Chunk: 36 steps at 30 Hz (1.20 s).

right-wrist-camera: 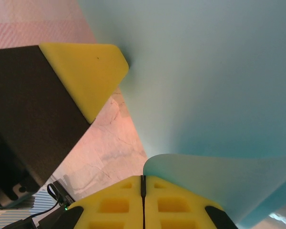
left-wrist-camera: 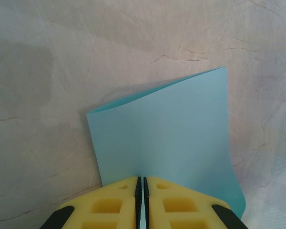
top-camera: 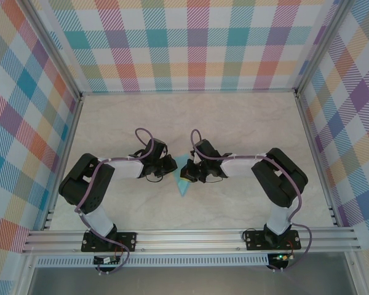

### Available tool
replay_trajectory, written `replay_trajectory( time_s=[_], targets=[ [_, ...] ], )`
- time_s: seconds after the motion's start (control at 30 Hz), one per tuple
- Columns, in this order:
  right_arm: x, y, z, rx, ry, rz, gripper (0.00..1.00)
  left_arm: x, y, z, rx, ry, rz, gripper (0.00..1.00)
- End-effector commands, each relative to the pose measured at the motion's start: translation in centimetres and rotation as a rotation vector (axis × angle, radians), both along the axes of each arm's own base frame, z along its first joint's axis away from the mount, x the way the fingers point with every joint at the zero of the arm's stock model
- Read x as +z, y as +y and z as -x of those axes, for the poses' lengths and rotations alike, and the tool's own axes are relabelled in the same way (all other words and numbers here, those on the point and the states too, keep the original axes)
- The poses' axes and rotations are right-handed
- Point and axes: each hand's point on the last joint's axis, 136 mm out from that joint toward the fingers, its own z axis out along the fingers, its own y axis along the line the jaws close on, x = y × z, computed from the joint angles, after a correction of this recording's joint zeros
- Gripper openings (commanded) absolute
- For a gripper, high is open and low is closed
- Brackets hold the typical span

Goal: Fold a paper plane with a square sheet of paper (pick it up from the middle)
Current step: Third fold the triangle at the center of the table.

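Left pincer [top-camera: 171, 166]: closed narrow on the light-blue sheet [top-camera: 183, 178], yellow fingers [left-wrist-camera: 114, 200] pressed flat together with only a dark seam between. Grips the sheet [left-wrist-camera: 171, 133] at its near edge. Above the fingertips, a folded panel, upright, with one crisp edge at the left and a sharp corner at top right, over the pale marbled worktop [left-wrist-camera: 62, 71].

Right pincer [top-camera: 188, 173]: likewise shut tight, holding the same sheet [right-wrist-camera: 205, 71] from the opposite side. A curled lip of paper just at the fingertips [right-wrist-camera: 119, 200], and a broad blue surface rising above and to the right. One yellow finger [right-wrist-camera: 86, 71] of the left pincer close by at upper left, touching or nearly touching the paper.

From above: sheet pinched between both pincers, near the middle of the worktop [top-camera: 234, 117], narrowing to a point toward the arm bases.
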Motion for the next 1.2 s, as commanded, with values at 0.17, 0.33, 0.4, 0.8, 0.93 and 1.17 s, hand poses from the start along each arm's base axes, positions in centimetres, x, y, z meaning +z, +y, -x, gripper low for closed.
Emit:
replay_trajectory(
  time_s=[0.17,0.33,0.4,0.8,0.93,1.17],
  targets=[
    [-0.1,0.3,-0.9,0.007,-0.035,0.01,0.06,-0.9,-0.3,0.5,-0.026,0.024,-0.022,0.13],
    [-0.7,-0.1,-0.9,0.006,-0.031,0.032,0.07,-0.8,-0.4,0.5,-0.025,0.021,-0.02,0.13],
    [-0.8,-0.1,-0.8,0.006,-0.028,0.038,0.07,-0.8,-0.4,0.5,-0.026,0.021,-0.019,0.13],
    [-1.5,-0.4,-0.4,0.014,-0.008,0.056,0.12,-0.8,-0.5,0.5,-0.026,0.022,-0.018,0.13],
    [-1.7,-0.4,-0.4,0.014,-0.005,0.058,0.12,-0.7,-0.5,0.5,-0.027,0.02,-0.018,0.14],
    [-1.8,-0.3,-0.5,0.009,-0.006,0.06,0.12,-0.7,-0.6,0.4,-0.029,0.018,-0.017,0.14]
  ],
)
